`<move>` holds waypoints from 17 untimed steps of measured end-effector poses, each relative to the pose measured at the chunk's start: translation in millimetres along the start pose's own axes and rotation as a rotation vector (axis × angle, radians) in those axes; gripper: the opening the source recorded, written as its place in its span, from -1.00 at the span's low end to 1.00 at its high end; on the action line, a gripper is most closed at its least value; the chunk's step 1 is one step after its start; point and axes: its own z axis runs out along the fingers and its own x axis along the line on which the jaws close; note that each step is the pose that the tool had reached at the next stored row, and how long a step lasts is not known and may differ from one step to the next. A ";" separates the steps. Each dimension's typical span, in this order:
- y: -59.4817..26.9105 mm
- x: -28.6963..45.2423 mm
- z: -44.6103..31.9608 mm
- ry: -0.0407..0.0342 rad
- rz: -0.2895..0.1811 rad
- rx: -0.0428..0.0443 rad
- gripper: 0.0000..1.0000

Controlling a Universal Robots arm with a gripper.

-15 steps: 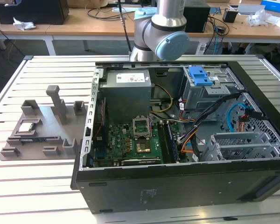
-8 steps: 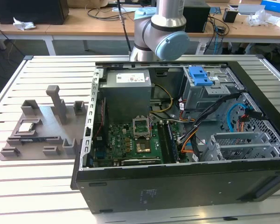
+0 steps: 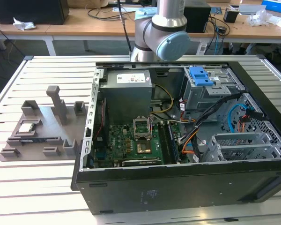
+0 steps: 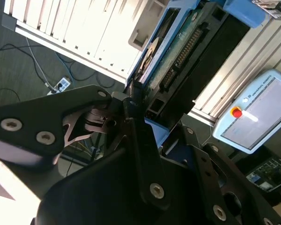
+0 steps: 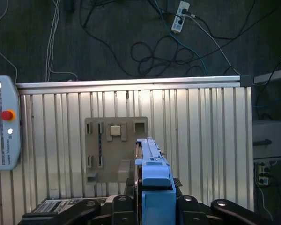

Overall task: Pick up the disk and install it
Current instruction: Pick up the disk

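Observation:
The disk point(image 5: 152, 161) is held edge-on in its blue plastic carrier, high over the slatted table. My gripper point(image 5: 155, 197) is shut on it, with a black finger on each side of the blue bracket. In the second wrist view the disk point(image 4: 178, 44) shows its green circuit-board face and blue carrier rim, and the gripper point(image 4: 133, 96) clamps one end of it. The exterior view has the arm's elbow point(image 3: 166, 40) behind the open computer case point(image 3: 178, 187). In the case, a blue plastic piece point(image 3: 201, 75) sits on the metal drive cage point(image 3: 210, 96).
A grey fixture plate point(image 3: 37, 136) lies on the table at the exterior view's left, carrying a small square chip point(image 3: 28, 126). The same plate point(image 5: 131, 136) and chip point(image 5: 115, 131) lie below the disk. A teach pendant point(image 5: 2, 122) hangs by the table; cables cross the floor.

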 end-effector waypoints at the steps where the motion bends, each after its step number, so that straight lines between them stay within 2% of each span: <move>1: 0.0 0.0 0.0 -0.0001 0.000 0.0001 -0.26; 4: -1.7 0.4 0.0 -0.0001 0.000 0.0000 -0.26; 7: -17.3 1.0 0.2 0.0000 0.000 -0.0028 -0.26; 8: -26.1 1.1 0.2 0.0001 0.000 -0.0046 -0.26; 12: -45.9 0.7 0.6 0.0003 0.000 -0.0087 -0.26; 13: -54.4 0.5 0.9 0.0002 0.000 -0.0105 -0.26; 14: -66.8 0.0 1.1 0.0004 0.000 -0.0135 -0.26; 17: -93.4 -1.0 1.5 0.0006 0.000 -0.0187 -0.26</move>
